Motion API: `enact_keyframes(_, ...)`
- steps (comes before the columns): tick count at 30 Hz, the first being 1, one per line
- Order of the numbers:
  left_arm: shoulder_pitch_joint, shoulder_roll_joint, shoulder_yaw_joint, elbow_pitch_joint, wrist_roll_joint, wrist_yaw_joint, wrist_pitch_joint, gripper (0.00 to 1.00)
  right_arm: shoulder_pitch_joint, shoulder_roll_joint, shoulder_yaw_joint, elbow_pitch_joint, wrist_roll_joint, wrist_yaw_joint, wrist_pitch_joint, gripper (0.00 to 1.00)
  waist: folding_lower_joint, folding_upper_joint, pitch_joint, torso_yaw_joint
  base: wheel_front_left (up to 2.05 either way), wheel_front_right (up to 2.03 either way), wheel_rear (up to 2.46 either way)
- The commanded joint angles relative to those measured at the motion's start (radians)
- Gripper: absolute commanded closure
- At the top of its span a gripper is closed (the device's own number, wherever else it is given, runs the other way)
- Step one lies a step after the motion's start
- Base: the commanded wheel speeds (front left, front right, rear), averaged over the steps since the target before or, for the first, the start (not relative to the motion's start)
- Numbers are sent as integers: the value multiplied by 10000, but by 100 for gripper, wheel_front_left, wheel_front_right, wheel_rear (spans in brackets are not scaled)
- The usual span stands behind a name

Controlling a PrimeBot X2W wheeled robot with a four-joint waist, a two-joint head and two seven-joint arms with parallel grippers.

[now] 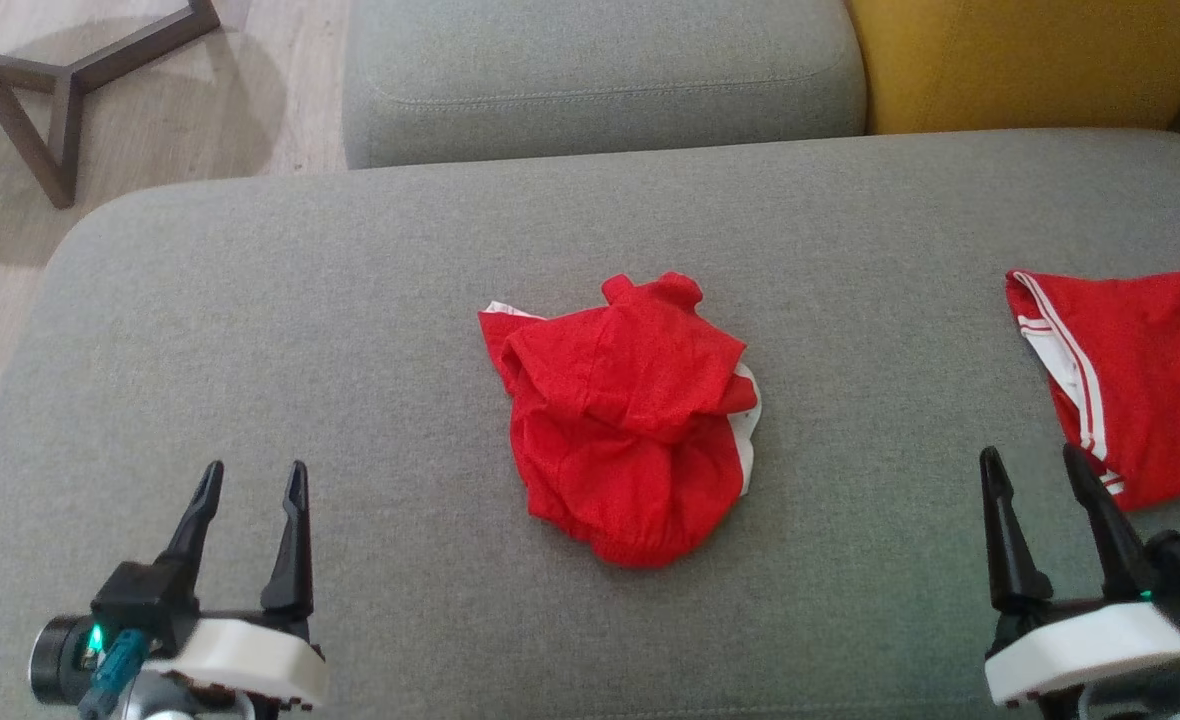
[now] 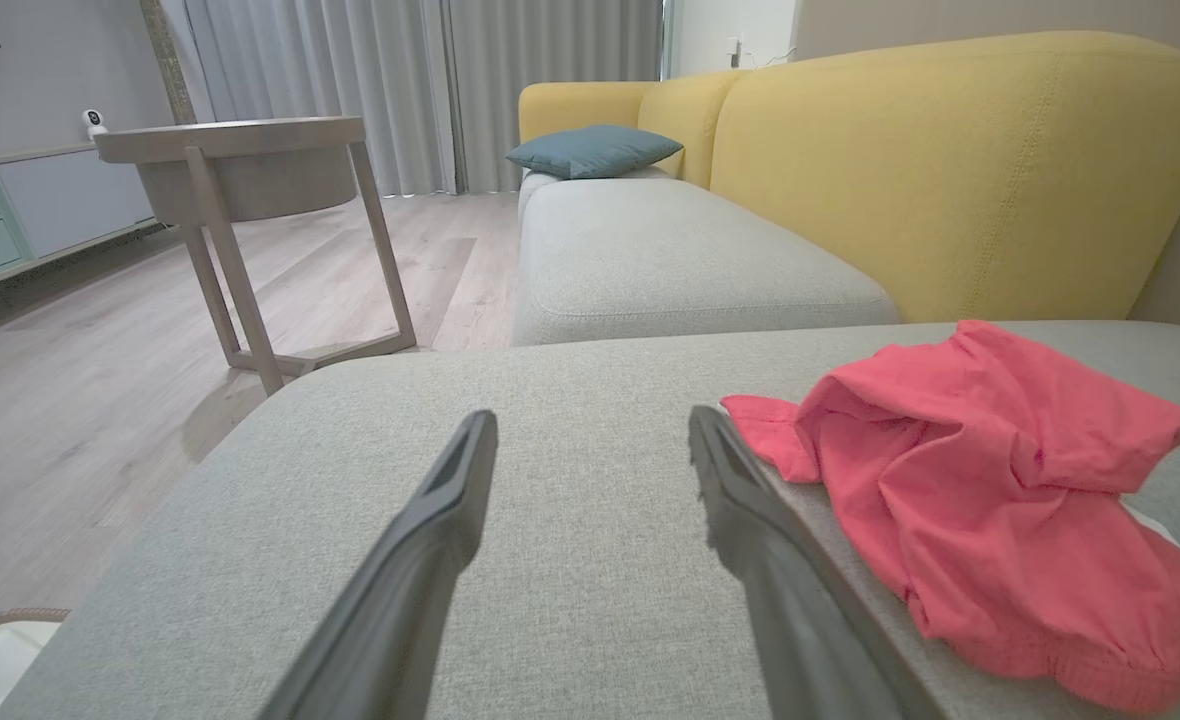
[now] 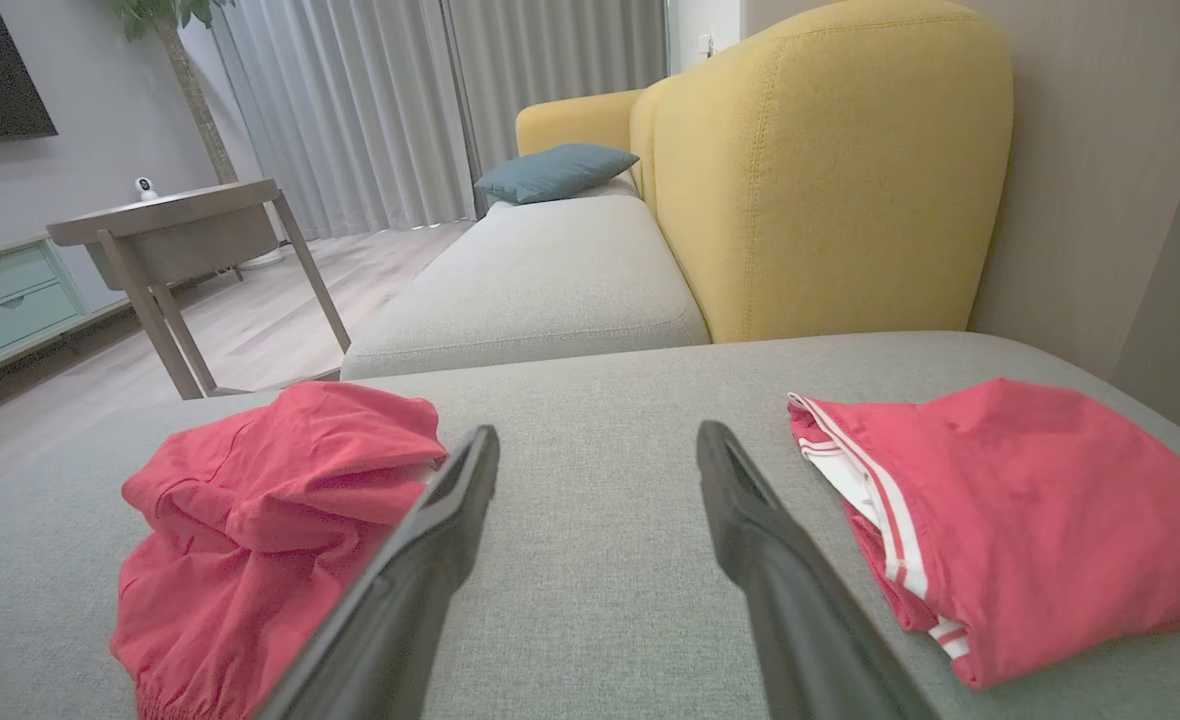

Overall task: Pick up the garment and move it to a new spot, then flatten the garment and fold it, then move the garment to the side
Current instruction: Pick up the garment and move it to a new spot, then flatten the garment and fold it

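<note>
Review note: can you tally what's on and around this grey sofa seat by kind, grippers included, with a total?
Red garments: 2, the crumpled garment and the striped garment
Grippers: 2, the left gripper and the right gripper, jaws open and holding nothing
Teal cushion: 1
Side table: 1
Total: 6

Crumpled red garment (image 1: 630,420), frame centre: thin matt cloth, creased. Grey seat (image 1: 250,330): coarse woven upholstery, matt. Yellow backrest (image 1: 1010,60), upper right: same weave. Table legs (image 1: 62,140), upper left: dark wood, satin sheen. Left gripper (image 1: 256,468), lower left: fingers matt black plastic, smooth.
</note>
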Motion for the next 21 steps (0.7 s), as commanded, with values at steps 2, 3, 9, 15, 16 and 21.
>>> enact_keyframes(2, -287, 242, 320, -367, -96, 32, -21, 0, -206, -83, 185, -385, -60, 65, 5, 0, 0, -1, -3, -28, 0, 0, 0)
enact_keyframes(3, -275, 248, 313, -367, -102, 39, -16, 0, -215, -79, 193, -384, -63, 65, -1, 0, 0, -1, -8, -32, 0, 0, 0)
enact_keyframes(9, -277, 267, 283, -330, -135, 83, -9, 0, -238, -55, 224, -412, -75, 65, 1, 0, 0, -1, 7, -28, 0, 0, 0)
enact_keyframes(15, -324, 281, 248, -289, -159, 92, -14, 0, -278, -43, 219, -451, -96, 65, 16, 0, 0, -1, 34, -26, 0, 0, 0)
enact_keyframes(16, -332, 283, 240, -284, -160, 96, -15, 0, -281, -41, 220, -457, -96, 65, 16, 0, 0, -1, 38, -24, 0, 0, 0)
enact_keyframes(21, -383, 289, 216, -265, -164, 127, -24, 0, -290, -34, 224, -460, -115, 65, 34, 0, 0, -1, 74, -16, 0, 0, 0)
